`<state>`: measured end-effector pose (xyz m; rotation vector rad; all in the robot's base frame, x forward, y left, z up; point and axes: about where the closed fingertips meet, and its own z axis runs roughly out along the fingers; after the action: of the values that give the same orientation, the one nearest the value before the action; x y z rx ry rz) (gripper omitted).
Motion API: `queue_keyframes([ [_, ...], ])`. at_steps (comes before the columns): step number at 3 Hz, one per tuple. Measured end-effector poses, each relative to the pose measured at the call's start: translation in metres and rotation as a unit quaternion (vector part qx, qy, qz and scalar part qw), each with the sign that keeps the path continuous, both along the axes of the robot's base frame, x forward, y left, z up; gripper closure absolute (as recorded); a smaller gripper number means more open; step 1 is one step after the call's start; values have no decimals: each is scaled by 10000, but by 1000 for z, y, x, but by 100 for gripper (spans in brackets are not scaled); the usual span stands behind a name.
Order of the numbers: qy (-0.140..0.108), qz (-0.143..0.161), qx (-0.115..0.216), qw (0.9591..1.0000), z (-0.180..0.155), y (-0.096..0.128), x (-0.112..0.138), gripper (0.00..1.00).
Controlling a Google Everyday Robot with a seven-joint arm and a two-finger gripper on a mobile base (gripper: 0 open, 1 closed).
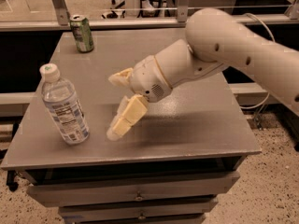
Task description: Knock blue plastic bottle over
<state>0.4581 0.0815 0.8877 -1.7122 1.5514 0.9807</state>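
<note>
The blue plastic bottle [63, 107], clear with a white cap and a white-and-blue label, stands upright near the front left of the grey table [187, 129]. My gripper [113, 106] is just to the right of the bottle, a short gap away and not touching it. It is open and empty. One cream finger [125, 120] points down toward the table and the other [120, 77] sticks out to the left. The arm reaches in from the upper right.
A green drink can [82, 33] stands at the table's back left corner. Drawers [140, 195] run under the tabletop. A metal rail [140, 8] runs behind the table. The table's left edge is close to the bottle.
</note>
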Motion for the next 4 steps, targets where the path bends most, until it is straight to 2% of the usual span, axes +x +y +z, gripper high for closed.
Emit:
queue_keyframes([
  [1, 198, 386, 778, 9960, 7, 50, -9, 0],
  [2, 333, 669, 1330, 9883, 14, 87, -17, 18],
  [3, 380, 742, 1600, 9836, 16, 104, -19, 41],
  [4, 368, 662, 1653, 9833, 17, 101, -14, 64],
])
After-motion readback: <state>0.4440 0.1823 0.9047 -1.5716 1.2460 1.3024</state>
